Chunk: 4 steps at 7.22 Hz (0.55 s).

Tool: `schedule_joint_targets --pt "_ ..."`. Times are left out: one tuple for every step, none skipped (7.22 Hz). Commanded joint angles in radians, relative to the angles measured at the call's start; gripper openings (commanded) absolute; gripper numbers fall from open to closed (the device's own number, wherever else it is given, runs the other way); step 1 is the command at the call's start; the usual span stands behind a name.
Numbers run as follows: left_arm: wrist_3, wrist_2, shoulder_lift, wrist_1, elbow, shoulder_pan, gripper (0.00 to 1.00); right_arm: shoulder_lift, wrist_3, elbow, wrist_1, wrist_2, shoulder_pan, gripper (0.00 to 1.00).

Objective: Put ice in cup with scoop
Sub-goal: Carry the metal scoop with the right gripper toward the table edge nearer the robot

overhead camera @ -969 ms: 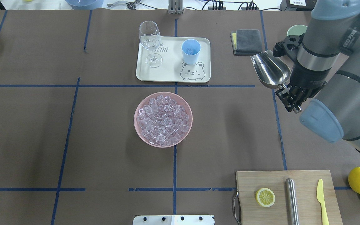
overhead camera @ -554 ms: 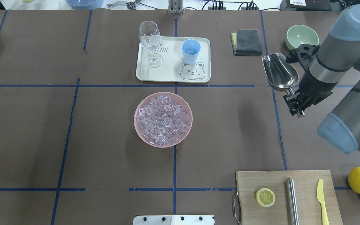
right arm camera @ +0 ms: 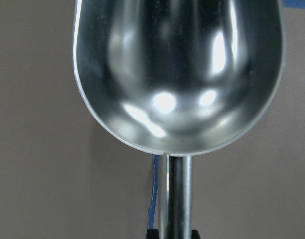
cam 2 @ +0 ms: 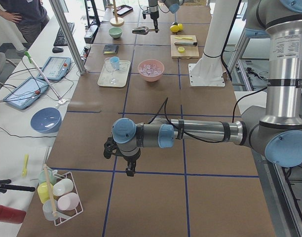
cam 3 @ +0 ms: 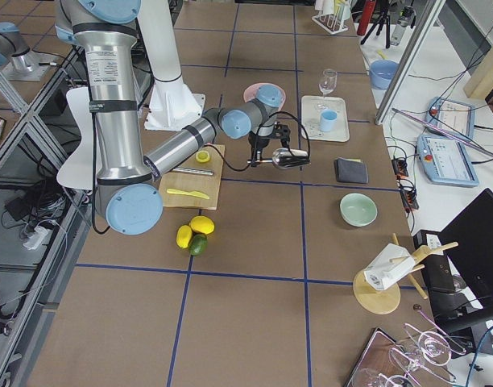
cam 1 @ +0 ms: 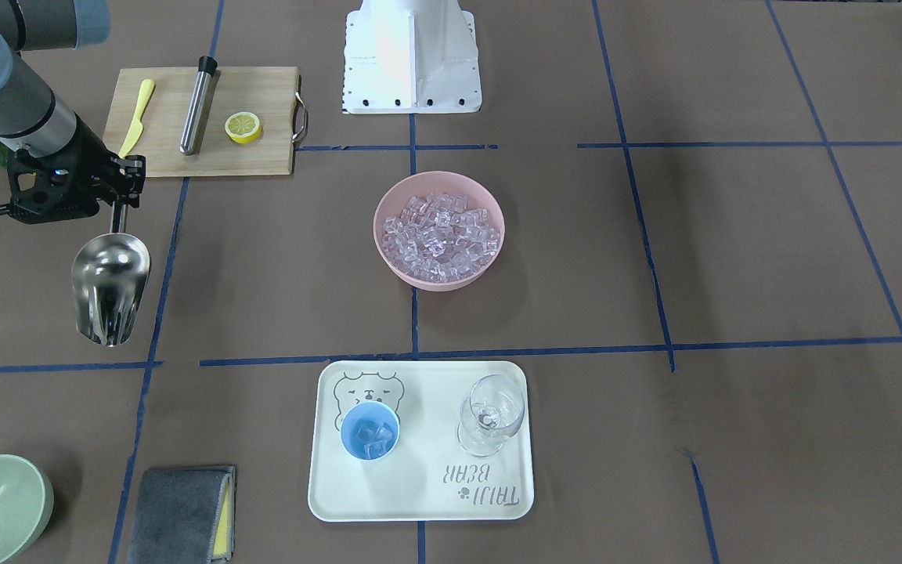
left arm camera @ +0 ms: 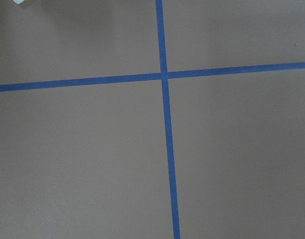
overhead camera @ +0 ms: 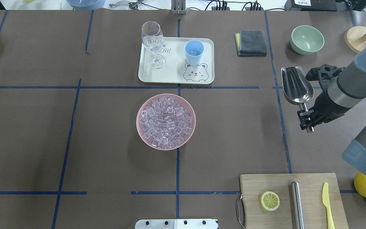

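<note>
Reading the overhead view as a clock face centred on the pink bowl, the ice fills that bowl. The cup stands at 1 o'clock on the tray, and the front view shows a few cubes already in it. The scoop hangs at 2 o'clock, well apart from both, above bare bench. The right pincer is clamped on the tail of the thin handle, a grip that appears chosen to give the trough full reach and keep the fingers out of the ice. The wrist view shows the trough empty, hollow side up and roughly level, mouth toward 12 o'clock. The right arm enters from 4 o'clock, forearm angled inward, wrist turned to lay the handle near horizontal. The left arm lies stretched well above a tape cross, idle by appearance. Its left pincer points down, and whether it is apart or together cannot be told.
</note>
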Motion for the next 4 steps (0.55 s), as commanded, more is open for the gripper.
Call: schedule_joint_targets --pt "0.000 -0.009 -0.001 -0.001 -0.001 0.001 1.00 -0.054 0.081 -0.021 0.074 -0.008 -0.055 0.00" --pt "0.000 -0.009 0.001 -0.003 0.000 0.001 1.00 -0.054 0.146 -0.037 0.077 -0.010 -0.077 0.00" --pt "0.000 -0.010 -0.001 -0.003 0.000 0.001 1.00 -0.054 0.145 -0.060 0.079 -0.010 -0.101 0.00" --pt "0.001 -0.010 0.001 -0.003 0.000 0.001 1.00 -0.055 0.142 -0.069 0.083 -0.013 -0.113 0.00"
